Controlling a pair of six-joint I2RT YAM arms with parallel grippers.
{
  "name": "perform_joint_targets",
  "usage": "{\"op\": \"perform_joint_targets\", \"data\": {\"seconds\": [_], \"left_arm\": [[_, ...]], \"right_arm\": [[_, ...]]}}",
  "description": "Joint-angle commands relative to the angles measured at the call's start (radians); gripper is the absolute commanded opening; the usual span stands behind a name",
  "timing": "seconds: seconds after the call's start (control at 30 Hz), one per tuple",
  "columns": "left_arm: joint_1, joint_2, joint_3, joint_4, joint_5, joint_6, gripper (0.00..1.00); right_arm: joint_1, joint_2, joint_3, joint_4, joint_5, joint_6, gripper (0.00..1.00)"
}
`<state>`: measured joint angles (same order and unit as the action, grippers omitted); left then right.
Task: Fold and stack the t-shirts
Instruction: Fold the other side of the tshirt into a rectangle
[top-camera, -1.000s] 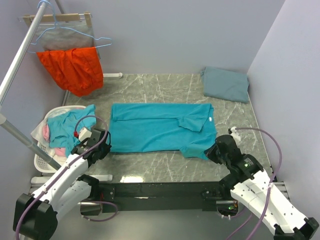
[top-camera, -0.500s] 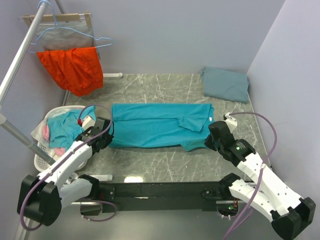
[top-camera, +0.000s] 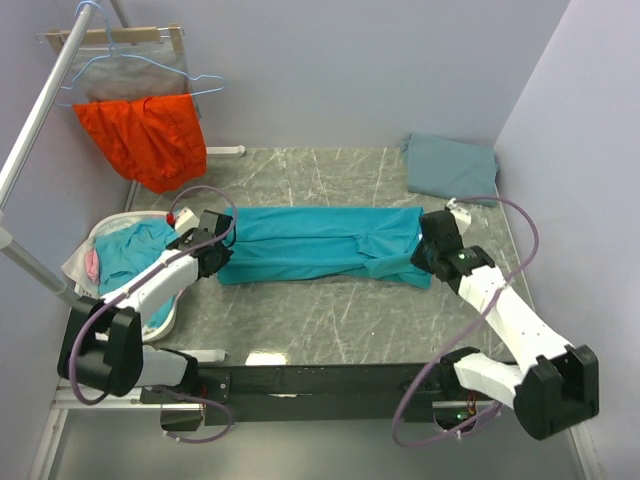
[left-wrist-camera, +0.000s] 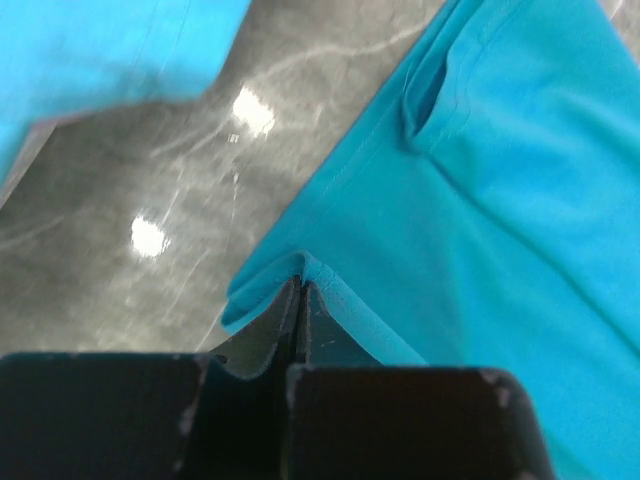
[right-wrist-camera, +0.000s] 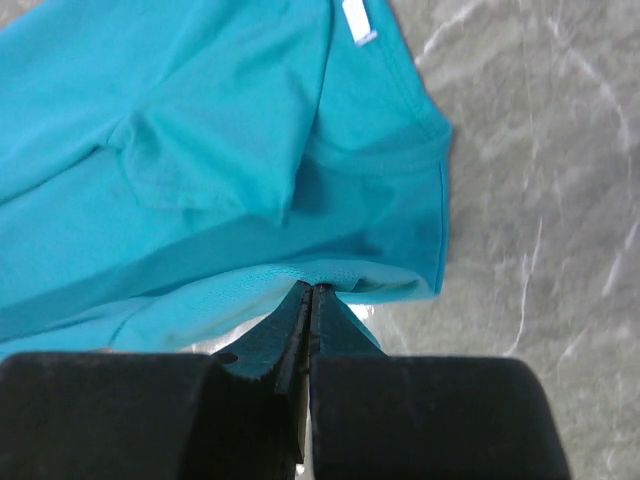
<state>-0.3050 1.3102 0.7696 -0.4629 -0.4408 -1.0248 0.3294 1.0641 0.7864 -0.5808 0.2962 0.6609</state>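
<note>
While the left claw (left-wrist-camera: 300, 288) and right claw (right-wrist-camera: 311, 290) each clamp the teal t-shirt (top-camera: 300, 245) at its near edge, we should carry both ends level so the fold lands straight.

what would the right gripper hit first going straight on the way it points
The teal shirt: the right gripper is shut on its edge, with more of it probably lying straight ahead.
</note>
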Motion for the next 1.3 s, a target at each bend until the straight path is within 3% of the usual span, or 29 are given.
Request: {"op": "perform_joint_targets", "data": {"seconds": [0.0,0.3,0.5,0.53,0.57,0.6,0.63,0.67,0.7,0.8,0.83,0.97,1.07,1.27], "left_arm": [[0.029,0.064,0.062,0.082,-0.012,0.060,0.02],[0.056,0.273,0.184,0.159,-0.010,0.149,0.02],[0.069,0.368,0.283,0.191,-0.021,0.207,0.02],[0.069,0.373,0.292,0.190,-0.027,0.209,0.04],[0.070,0.377,0.304,0.194,-0.027,0.216,0.08],[0.072,0.385,0.310,0.193,-0.024,0.218,0.17],[0.073,0.386,0.315,0.194,-0.026,0.219,0.50],[0.073,0.383,0.315,0.187,-0.029,0.215,0.66],[0.073,0.379,0.315,0.184,-0.035,0.212,0.71],[0.073,0.330,0.283,0.191,-0.029,0.213,0.73],[0.073,0.311,0.260,0.199,-0.021,0.210,0.73],[0.073,0.223,0.223,0.216,0.033,0.206,0.75],[0.063,0.175,0.206,0.213,0.066,0.206,0.75],[0.049,0.106,0.146,0.242,0.148,0.223,0.77]], "right_arm": [[-0.047,0.092,0.105,0.104,-0.041,-0.087,0.00],[-0.085,0.401,0.280,0.142,-0.118,-0.133,0.00],[-0.089,0.603,0.412,0.096,-0.089,-0.142,0.00],[-0.090,0.620,0.434,0.084,-0.075,-0.142,0.02],[-0.092,0.634,0.448,0.075,-0.059,-0.138,0.21],[-0.092,0.642,0.451,0.076,-0.031,-0.132,0.25],[-0.093,0.614,0.412,0.132,0.019,-0.127,0.39],[-0.092,0.582,0.377,0.174,0.052,-0.124,0.48],[-0.090,0.507,0.322,0.208,0.108,-0.130,0.53],[-0.087,0.363,0.257,0.314,0.114,-0.176,0.61],[-0.089,0.353,0.267,0.294,0.039,-0.185,0.64],[-0.087,0.439,0.384,0.130,-0.214,-0.159,0.63],[-0.075,0.476,0.335,0.183,-0.418,-0.097,0.61],[-0.033,0.488,0.232,0.279,-0.477,-0.009,0.61]]}}
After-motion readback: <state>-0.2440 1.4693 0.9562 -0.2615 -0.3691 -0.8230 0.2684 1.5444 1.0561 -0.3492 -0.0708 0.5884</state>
